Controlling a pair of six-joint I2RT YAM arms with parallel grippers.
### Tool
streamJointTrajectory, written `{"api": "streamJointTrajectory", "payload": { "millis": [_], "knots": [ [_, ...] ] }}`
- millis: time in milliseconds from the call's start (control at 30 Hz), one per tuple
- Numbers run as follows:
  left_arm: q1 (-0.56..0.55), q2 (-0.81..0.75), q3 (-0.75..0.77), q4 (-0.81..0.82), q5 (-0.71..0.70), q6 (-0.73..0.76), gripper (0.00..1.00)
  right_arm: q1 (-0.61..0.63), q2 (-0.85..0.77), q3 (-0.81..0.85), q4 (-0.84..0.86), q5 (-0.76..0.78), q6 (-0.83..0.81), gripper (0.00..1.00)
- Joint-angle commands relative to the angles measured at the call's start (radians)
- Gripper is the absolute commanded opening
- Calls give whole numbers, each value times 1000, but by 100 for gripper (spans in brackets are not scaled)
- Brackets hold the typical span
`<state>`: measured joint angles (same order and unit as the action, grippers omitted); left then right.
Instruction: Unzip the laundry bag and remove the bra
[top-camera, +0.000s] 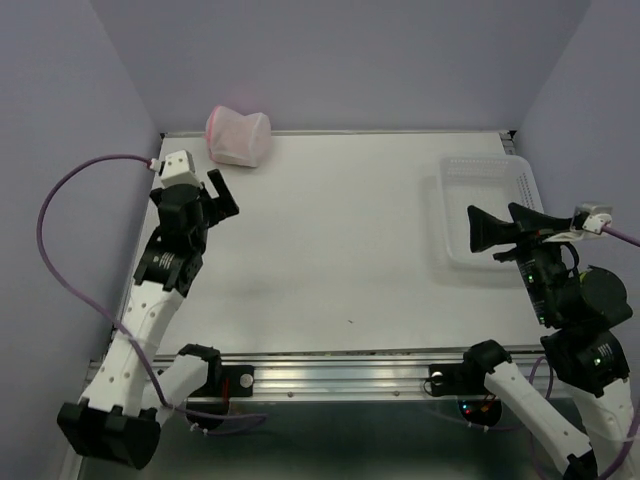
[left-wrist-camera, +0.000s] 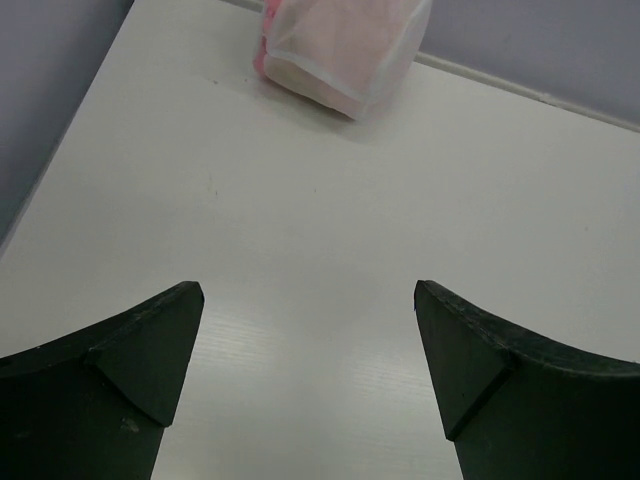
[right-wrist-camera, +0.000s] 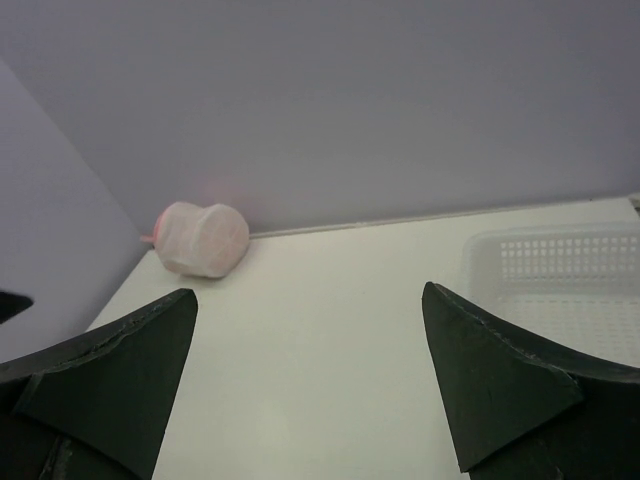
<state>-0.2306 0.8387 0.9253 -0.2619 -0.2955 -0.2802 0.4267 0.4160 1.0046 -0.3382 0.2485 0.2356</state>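
It is a robotics lab cell — a white desk (top-camera: 330, 240) closed in by plain lilac walls (top-camera: 350, 60), left arm (top-camera: 170, 262) and right arm (top-camera: 560, 295) bolted to a metal rail (top-camera: 340, 372).

left arm (top-camera: 150, 300): bent up over the left side of the desk (top-camera: 340, 240).
left gripper (top-camera: 222, 196): jaws spread wide, empty.
right arm (top-camera: 575, 300): folded at the desk's right edge.
right gripper (top-camera: 495, 222): jaws parted, apparently clear of the desk.

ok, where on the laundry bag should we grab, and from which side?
Probably with the left gripper, which is open and facing it. The laundry bag lies in the table's far-left corner by the back wall, so come from the near side and pinch its bulging near end. The zipper pull isn't visible.
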Motion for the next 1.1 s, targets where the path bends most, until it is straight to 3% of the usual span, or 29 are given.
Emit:
{"api": "streamJointTrajectory", "payload": {
  "millis": [0,400,600,833,967,1067],
  "knots": [
    [28,181,137,223,-27,62,99,4,32,-34,-2,-170,34,100],
    [197,830,642,343,18,124,99,4,23,-103,14,-216,73,100],
    [289,1082,836,361,226,197,99,4,21,-138,45,-218,57,100],
    [315,1345,1038,371,390,260,98,4,107,-139,61,-241,30,100],
    [317,1477,1130,368,485,250,91,4,150,-136,59,-293,24,100],
    [318,1516,1147,386,532,233,79,4,155,-146,65,-301,27,100]
  ]
}}
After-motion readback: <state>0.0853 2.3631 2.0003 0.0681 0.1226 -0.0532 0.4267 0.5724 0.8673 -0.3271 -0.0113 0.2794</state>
